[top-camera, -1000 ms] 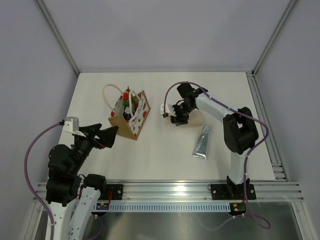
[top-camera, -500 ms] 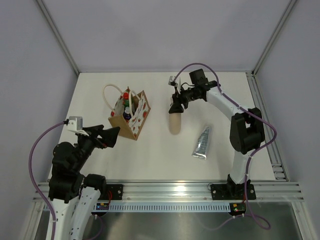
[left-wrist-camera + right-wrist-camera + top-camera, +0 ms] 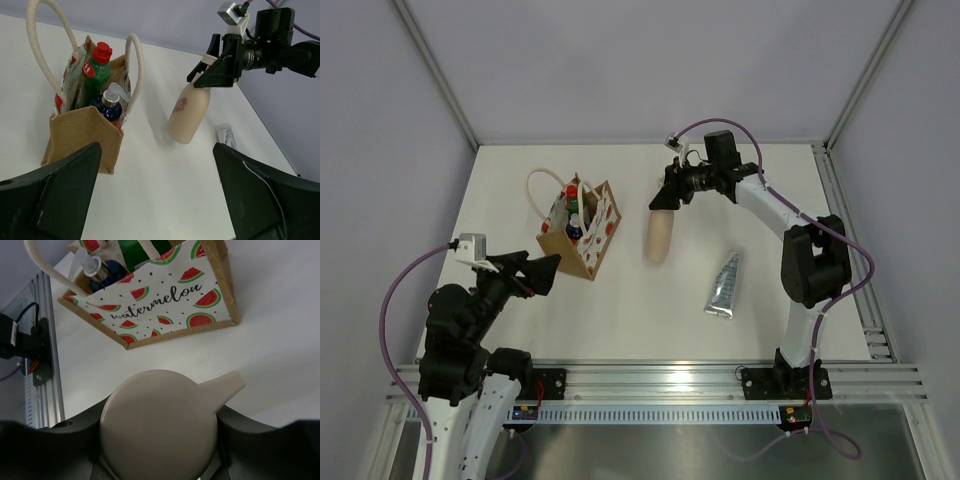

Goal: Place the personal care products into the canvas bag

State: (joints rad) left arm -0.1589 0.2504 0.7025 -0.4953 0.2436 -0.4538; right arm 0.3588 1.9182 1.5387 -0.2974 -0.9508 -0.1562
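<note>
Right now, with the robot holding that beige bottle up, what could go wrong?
1. The right gripper pinches the beige bottle only at its top, and the body hangs tilted, so it might slip or swing.
2. The canvas bag already holds a green bottle and a blue pump bottle, and its rope handles arch over the opening. The beige bottle could snag a handle or knock the bag over.

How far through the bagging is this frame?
Done: the green bottle and a pump-topped bottle stand in the canvas bag. In hand: the right gripper holds the beige bottle beside the bag, not yet in it. Remaining: the silver tube lies on the table; the left gripper is open.
</note>
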